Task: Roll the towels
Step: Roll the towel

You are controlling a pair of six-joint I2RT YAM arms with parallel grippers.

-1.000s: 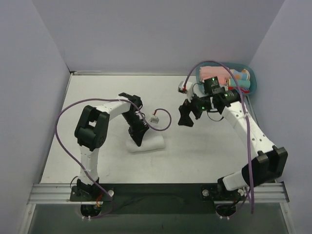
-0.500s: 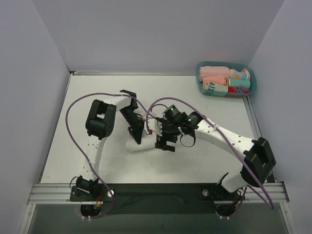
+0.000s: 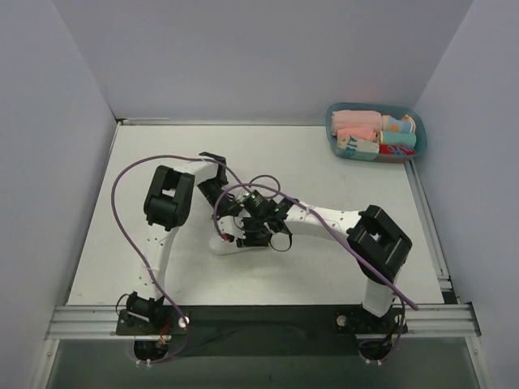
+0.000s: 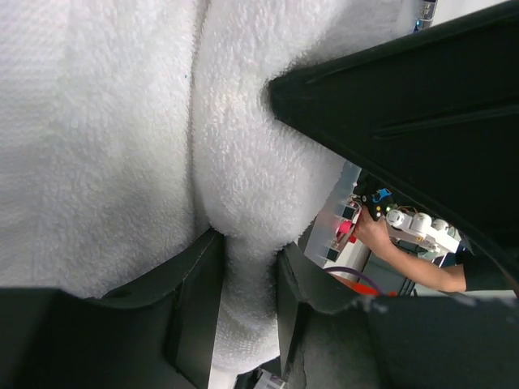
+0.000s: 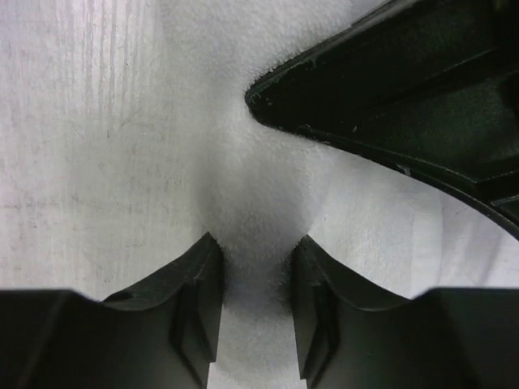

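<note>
One white towel (image 3: 222, 245) lies as a short roll on the table, left of centre. My left gripper (image 3: 226, 222) comes down on it from the far side. In the left wrist view that gripper (image 4: 250, 284) is shut on a thick fold of the towel (image 4: 122, 146). My right gripper (image 3: 242, 236) reaches across from the right to the same roll. Seen from the right wrist, the right gripper (image 5: 255, 275) pinches a ridge of towel (image 5: 259, 203) between its fingers. The two grippers sit close together, each one's third black finger showing in its own wrist view.
A teal basket (image 3: 412, 121) at the far right corner holds several rolled coloured cloths. Purple cables loop over both arms above the towel. Grey walls close in the white table (image 3: 340, 178) on three sides.
The right arm swung left from near the basket to the towel, and its jaws closed on the cloth. The left gripper stayed on the towel.
</note>
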